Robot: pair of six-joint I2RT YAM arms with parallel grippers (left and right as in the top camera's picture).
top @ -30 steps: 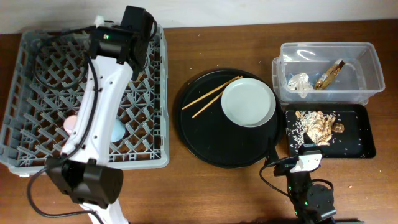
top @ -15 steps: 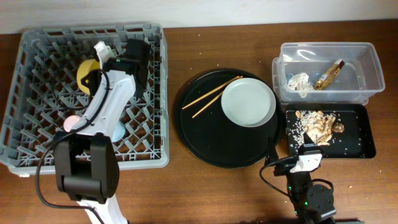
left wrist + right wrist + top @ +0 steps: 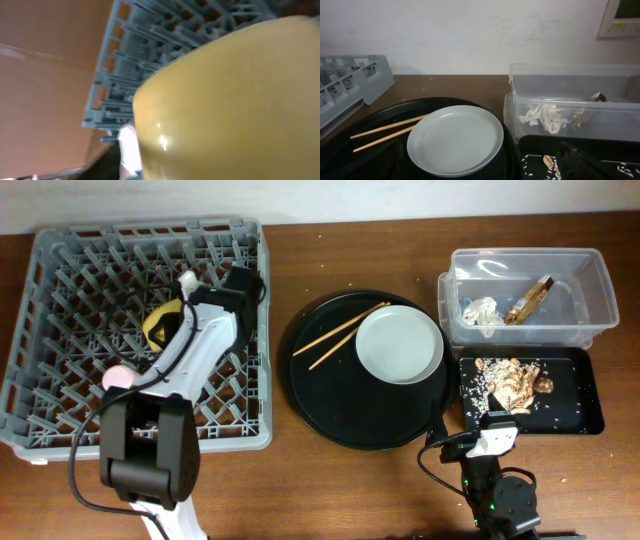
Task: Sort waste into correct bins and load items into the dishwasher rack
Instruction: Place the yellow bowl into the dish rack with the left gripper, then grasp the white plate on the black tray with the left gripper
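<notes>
Left gripper (image 3: 178, 308) shifted yellow bowl (image 3: 157, 326) rightward inside rack (image 3: 60, 330); its jaws hidden, grip unclear. Right gripper (image 3: 485, 167) jaws apart. Plate (image 3: 400, 345), chopsticks (image 3: 340, 335) pending.

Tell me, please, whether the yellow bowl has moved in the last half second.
Yes. The yellow bowl has shifted toward the rack's right wall and near edge.

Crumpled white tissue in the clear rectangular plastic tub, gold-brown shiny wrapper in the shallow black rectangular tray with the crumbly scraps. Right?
No. The overhead view shows the gold-brown shiny wrapper in the clear rectangular plastic tub, beside the crumpled white tissue. The rest is right.
</notes>
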